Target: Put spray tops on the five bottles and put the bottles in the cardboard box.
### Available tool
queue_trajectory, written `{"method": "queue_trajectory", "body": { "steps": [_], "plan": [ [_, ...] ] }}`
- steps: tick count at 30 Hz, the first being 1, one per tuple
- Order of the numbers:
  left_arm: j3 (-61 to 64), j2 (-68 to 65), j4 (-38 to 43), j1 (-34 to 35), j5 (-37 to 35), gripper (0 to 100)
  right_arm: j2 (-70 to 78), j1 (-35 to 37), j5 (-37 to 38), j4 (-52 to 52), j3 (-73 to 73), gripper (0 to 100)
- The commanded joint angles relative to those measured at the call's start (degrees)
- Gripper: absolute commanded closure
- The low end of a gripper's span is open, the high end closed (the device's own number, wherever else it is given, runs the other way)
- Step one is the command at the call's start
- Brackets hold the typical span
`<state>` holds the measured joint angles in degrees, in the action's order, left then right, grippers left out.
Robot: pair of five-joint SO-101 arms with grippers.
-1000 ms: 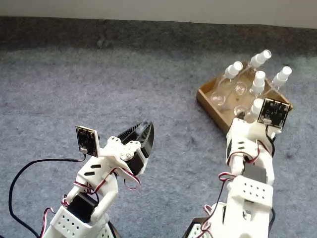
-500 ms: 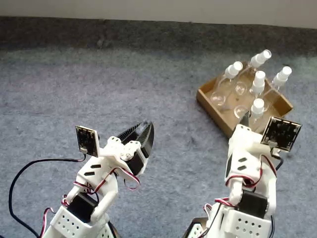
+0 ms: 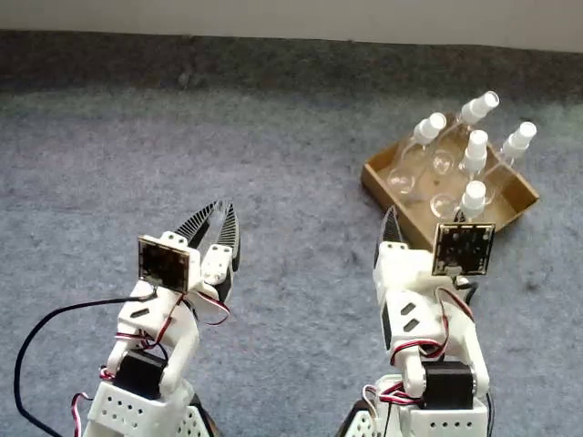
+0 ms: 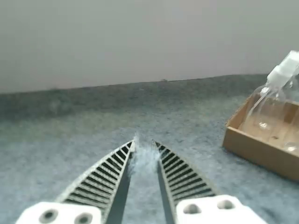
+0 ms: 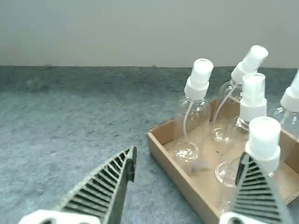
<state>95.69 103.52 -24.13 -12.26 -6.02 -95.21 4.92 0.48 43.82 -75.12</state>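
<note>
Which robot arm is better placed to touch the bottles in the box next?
Probably the right one. The right claw is open just beside the cardboard box holding the bottles; the left claw sits farther away over carpet.

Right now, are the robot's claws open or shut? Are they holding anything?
Left gripper: open a little, holding nothing.
Right gripper: wide open, holding nothing.
</note>
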Motion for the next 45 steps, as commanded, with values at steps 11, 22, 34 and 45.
{"method": "queue_trajectory", "body": {
  "steps": [11,22,34,45],
  "plan": [
    [-2.07,0.57,-15.74,23.08,17.93,99,-0.22,4.79,0.35,-0.13,-6.2,70.0],
    [-10.51,0.57,-16.0,28.53,17.85,99,-0.22,5.93,0.35,-0.13,-10.59,70.0],
    [0.84,0.57,-21.01,14.37,17.85,99,-0.22,5.93,0.62,-0.22,-11.21,70.0],
    [1.27,0.57,-34.11,14.46,17.85,99,-0.22,5.93,0.62,-0.22,-11.21,70.0]
  ]
}}
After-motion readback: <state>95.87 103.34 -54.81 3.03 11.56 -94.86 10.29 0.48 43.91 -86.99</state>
